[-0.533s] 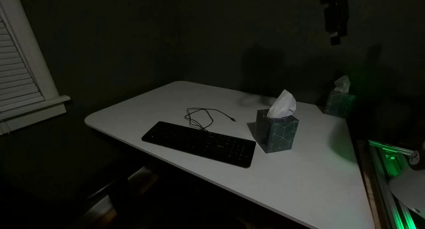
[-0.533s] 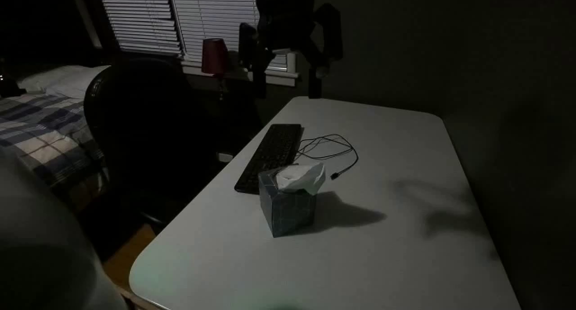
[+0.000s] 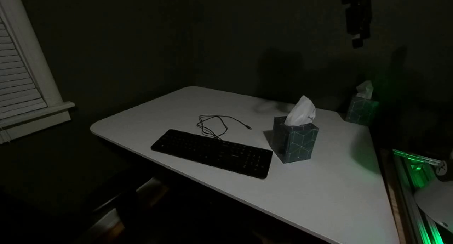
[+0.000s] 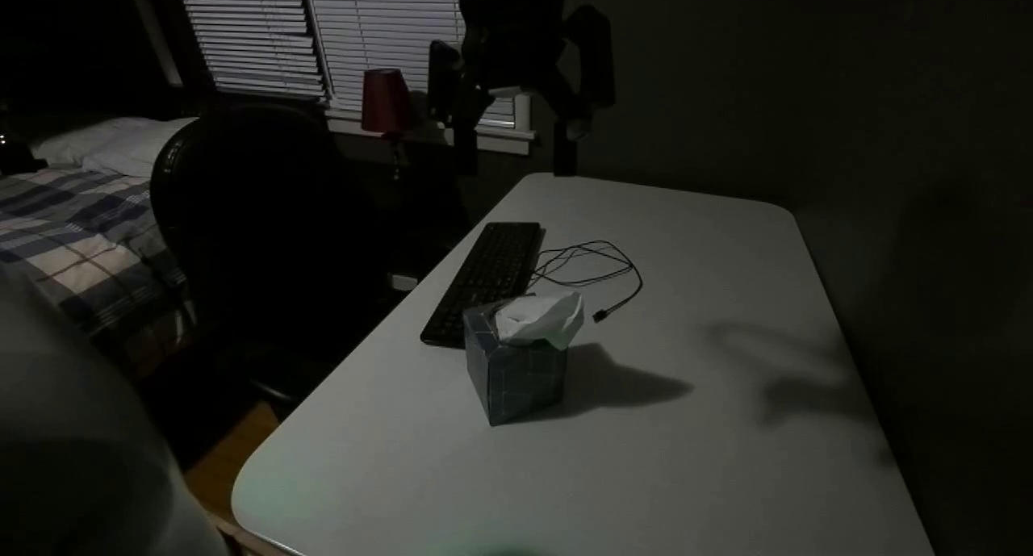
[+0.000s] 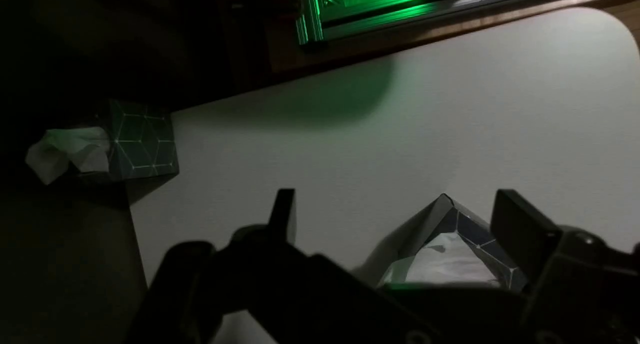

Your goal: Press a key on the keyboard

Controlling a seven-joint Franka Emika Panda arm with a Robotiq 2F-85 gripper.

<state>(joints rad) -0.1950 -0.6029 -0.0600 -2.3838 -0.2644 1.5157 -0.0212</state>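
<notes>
The long black keyboard (image 3: pixel 212 153) lies flat near the front edge of the white table, in both exterior views (image 4: pixel 491 269). A tissue box partly hides its near end in an exterior view. The keyboard is out of the wrist view. My gripper (image 4: pixel 515 165) hangs high above the table with its fingers wide apart. It also shows small and dark at the upper right of an exterior view (image 3: pixel 358 40). In the wrist view the open fingers (image 5: pixel 395 199) have nothing between them at the tips; the tissue box shows below them.
A teal tissue box (image 3: pixel 297 141) with a tissue sticking up stands beside the keyboard's end. Another tissue box (image 5: pixel 145 142) is at the table's corner. A thin looped cable (image 4: pixel 601 278) lies behind the keyboard. A dark chair (image 4: pixel 266 233) stands beside the table.
</notes>
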